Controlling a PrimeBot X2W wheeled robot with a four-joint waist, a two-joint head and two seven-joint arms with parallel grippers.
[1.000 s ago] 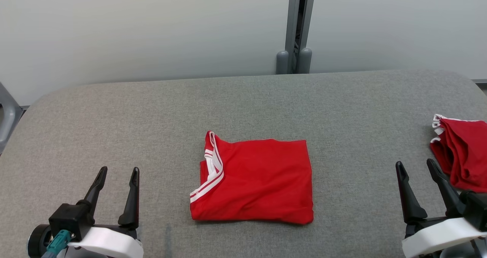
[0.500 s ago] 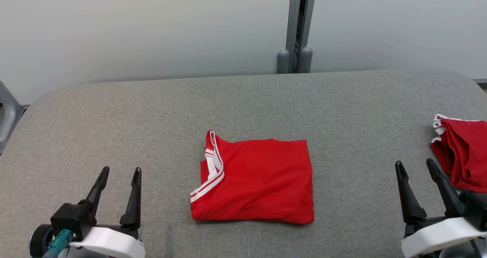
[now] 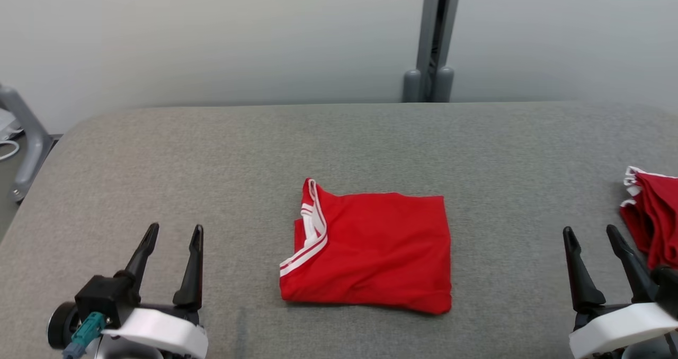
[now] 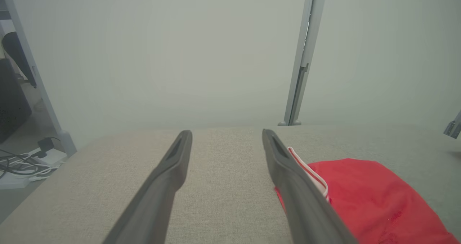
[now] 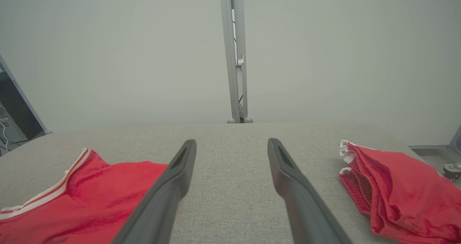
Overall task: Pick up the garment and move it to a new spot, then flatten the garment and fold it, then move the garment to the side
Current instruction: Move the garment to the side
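A: Quick state?

B: Red garment sits at the centre of the head view, folded into a neat rectangle on the grey table, with the white-striped collar on its left edge. Left gripper is at lower left and right gripper at lower right. Both have fingers spread, hold nothing, and are well apart from the cloth.

A: Step?

B: It looks folded already, so I'd judge the move to the side is what's left. A second red pile lies at the right edge, near the right gripper.

A: How to do it well?

B: One gripper per side edge. Come in low and pinch through every layer, not just the top one. Lift level so the fold doesn't drop open. It's soft knit, so it'll likely sag in the middle. Set it down flat, clear of the pile's loose folds, and let go with both together.
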